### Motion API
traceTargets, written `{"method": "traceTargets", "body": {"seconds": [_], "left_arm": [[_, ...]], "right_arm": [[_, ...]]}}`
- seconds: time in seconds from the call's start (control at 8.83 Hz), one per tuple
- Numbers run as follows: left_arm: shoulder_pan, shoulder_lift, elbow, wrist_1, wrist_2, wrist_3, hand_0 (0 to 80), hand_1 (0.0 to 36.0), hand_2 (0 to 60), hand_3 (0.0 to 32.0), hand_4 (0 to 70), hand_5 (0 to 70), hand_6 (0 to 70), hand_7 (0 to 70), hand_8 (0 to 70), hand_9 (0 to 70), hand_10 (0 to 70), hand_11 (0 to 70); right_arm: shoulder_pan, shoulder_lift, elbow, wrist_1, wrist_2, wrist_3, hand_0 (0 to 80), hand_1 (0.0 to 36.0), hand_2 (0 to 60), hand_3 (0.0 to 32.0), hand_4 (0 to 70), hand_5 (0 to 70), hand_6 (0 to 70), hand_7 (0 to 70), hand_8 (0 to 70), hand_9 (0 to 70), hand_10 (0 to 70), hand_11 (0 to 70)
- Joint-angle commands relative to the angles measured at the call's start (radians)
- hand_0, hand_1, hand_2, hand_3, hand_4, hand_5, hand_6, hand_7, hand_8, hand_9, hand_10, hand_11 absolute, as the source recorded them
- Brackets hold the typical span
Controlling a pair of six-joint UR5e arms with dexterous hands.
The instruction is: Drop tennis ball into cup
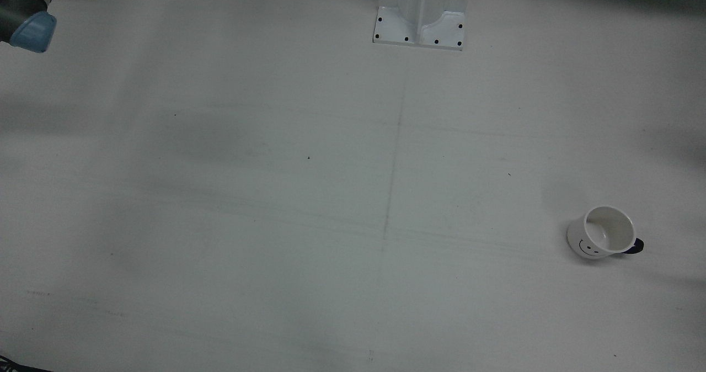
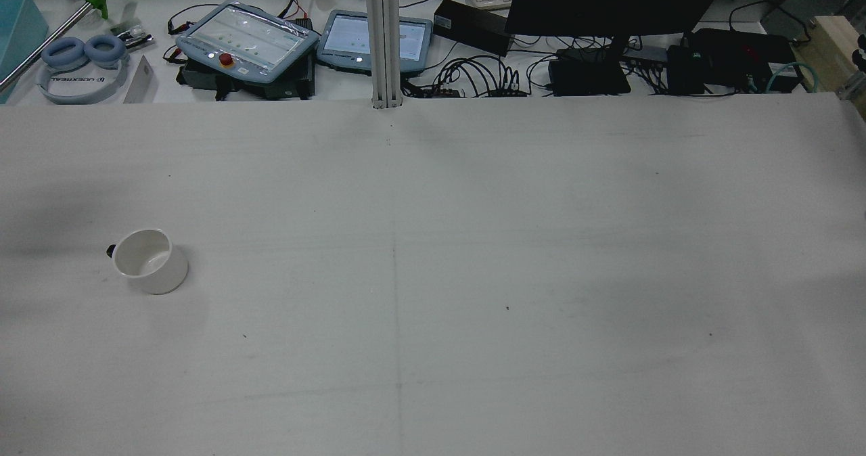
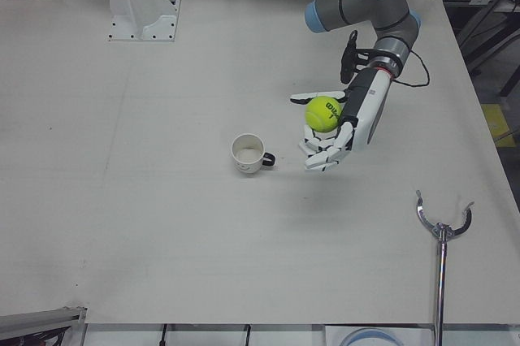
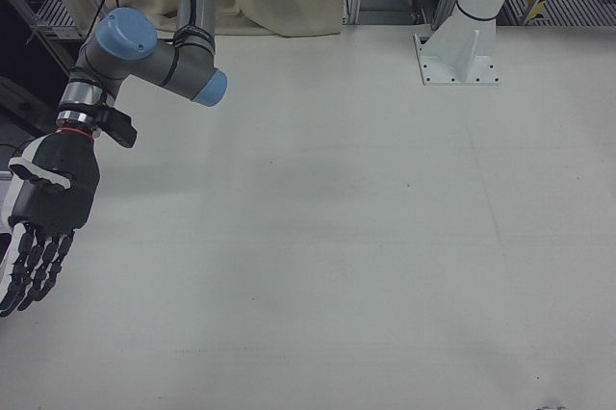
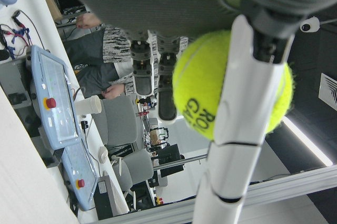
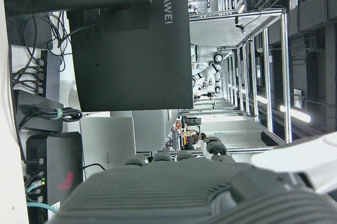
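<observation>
A white cup (image 3: 248, 153) with a smiley face and a dark handle stands upright on the table; it also shows in the front view (image 1: 604, 232) and the rear view (image 2: 149, 260), and looks empty. My left hand (image 3: 335, 133) holds a yellow-green tennis ball (image 3: 323, 114) above the table, a little to the right of the cup in the left-front view and higher than its rim. In the left hand view a finger (image 5: 242, 124) crosses the ball (image 5: 200, 92). My right hand (image 4: 40, 213) hangs open and empty, fingers pointing sideways, far from the cup.
A white arm pedestal (image 1: 420, 13) stands at the robot's side of the table. A metal rod with a forked hook (image 3: 443, 228) lies near the operators' edge. Teach pendants (image 2: 247, 40), cables and a monitor (image 2: 609, 3) sit beyond the table's far edge.
</observation>
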Motion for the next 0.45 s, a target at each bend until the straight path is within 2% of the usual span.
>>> {"method": "traceTargets", "body": {"seconds": [0.0,0.11,0.23,0.34], "left_arm": [[0.097,-0.033,0.011,0.019,-0.018,0.044,73.4,26.8,6.7,0.0,7.1,21.9,70.0,70.0,36.3,45.7,16.0,26.1],[0.101,-0.033,0.016,0.018,-0.018,0.047,72.0,26.0,7.4,0.0,6.8,23.0,70.0,70.0,37.0,45.5,16.3,26.5],[0.123,-0.035,0.015,0.006,-0.018,0.082,72.8,26.9,5.8,0.0,6.6,20.8,66.2,70.0,35.1,45.7,16.1,26.3],[0.160,-0.035,0.013,0.002,-0.023,0.086,73.4,26.6,6.6,0.0,6.2,22.4,70.0,70.0,36.5,45.3,16.1,26.3]], "right_arm": [[0.000,0.000,0.000,0.000,0.000,0.000,0.0,0.0,0.0,0.0,0.0,0.0,0.0,0.0,0.0,0.0,0.0,0.0],[0.000,0.000,0.000,0.000,0.000,0.000,0.0,0.0,0.0,0.0,0.0,0.0,0.0,0.0,0.0,0.0,0.0,0.0],[0.000,0.000,0.000,0.000,0.000,0.000,0.0,0.0,0.0,0.0,0.0,0.0,0.0,0.0,0.0,0.0,0.0,0.0],[0.000,0.000,0.000,0.000,0.000,0.000,0.0,0.0,0.0,0.0,0.0,0.0,0.0,0.0,0.0,0.0,0.0,0.0]]}}
